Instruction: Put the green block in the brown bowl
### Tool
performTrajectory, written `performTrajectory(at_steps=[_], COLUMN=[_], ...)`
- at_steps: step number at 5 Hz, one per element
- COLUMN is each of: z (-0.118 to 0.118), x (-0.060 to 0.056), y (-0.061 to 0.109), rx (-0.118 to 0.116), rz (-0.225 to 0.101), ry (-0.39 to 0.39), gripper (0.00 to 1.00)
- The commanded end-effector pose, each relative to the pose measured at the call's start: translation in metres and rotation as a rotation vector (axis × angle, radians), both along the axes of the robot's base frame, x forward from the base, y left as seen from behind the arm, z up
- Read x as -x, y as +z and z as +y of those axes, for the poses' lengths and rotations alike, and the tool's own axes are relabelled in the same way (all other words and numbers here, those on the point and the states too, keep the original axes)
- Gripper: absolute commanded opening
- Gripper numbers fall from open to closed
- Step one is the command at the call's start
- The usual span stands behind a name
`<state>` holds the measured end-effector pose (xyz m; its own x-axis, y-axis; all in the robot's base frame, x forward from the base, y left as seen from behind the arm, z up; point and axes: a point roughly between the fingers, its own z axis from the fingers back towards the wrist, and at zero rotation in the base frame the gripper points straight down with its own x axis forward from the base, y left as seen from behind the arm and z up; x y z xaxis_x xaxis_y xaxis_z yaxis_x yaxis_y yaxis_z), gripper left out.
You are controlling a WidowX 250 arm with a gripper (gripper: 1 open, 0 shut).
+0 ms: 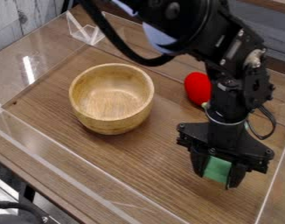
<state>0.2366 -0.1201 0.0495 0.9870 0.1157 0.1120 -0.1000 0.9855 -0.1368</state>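
Observation:
The brown bowl (112,96) stands empty on the wooden table, left of centre. My gripper (219,171) points down at the right front, well to the right of the bowl and nearer the camera. It is shut on the green block (218,167), whose light green face shows between the two black fingers (198,163). The block's lower end is partly hidden by the fingers, and I cannot tell whether it touches the table.
A red strawberry-like toy (198,86) lies behind the arm, right of the bowl. A clear plastic stand (86,31) sits at the back left. Clear plastic walls (63,149) run along the table's front and left edges.

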Motion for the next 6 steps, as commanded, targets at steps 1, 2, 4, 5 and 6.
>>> performTrajectory(at_steps=[1,2,4,5,6], z=[-0.012,-0.017,-0.022,-0.017,0.003], x=[-0.009,-0.013,-0.007,-0.006,-0.01], y=[0.008,0.01,-0.02,0.01,0.053], rx=[0.016,0.013,0.001,0.002,-0.007], rz=[-0.02,-0.015,-0.004,-0.033,-0.09], ry=[-0.095,-0.183,-0.118,-0.171,-0.126], gripper=[0.0,0.0,0.0,0.0,0.0])
